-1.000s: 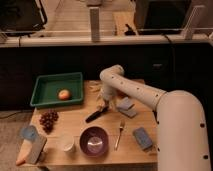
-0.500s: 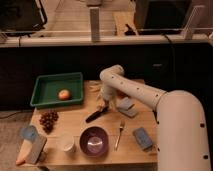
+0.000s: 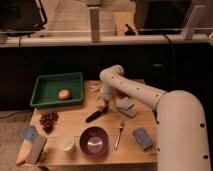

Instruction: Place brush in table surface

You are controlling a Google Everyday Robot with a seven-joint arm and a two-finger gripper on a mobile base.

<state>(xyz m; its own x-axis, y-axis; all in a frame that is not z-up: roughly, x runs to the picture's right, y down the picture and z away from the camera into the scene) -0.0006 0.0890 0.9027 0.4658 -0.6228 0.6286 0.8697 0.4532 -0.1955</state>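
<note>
The brush (image 3: 96, 115) lies slanted on the light wooden table surface (image 3: 75, 119) near its middle. Its black handle points to the lower left and its pale head toward the gripper. My gripper (image 3: 104, 104) hangs at the end of the white arm, right over the head end of the brush and low to the table. I cannot tell whether it touches the brush.
A green tray (image 3: 44, 83) holds an orange fruit (image 3: 63, 94) at back left. Grapes (image 3: 48, 120), a white cup (image 3: 66, 143), a purple bowl (image 3: 93, 140), a silver fork (image 3: 120, 134) and blue-grey packets (image 3: 143, 137) (image 3: 126, 106) lie around the brush.
</note>
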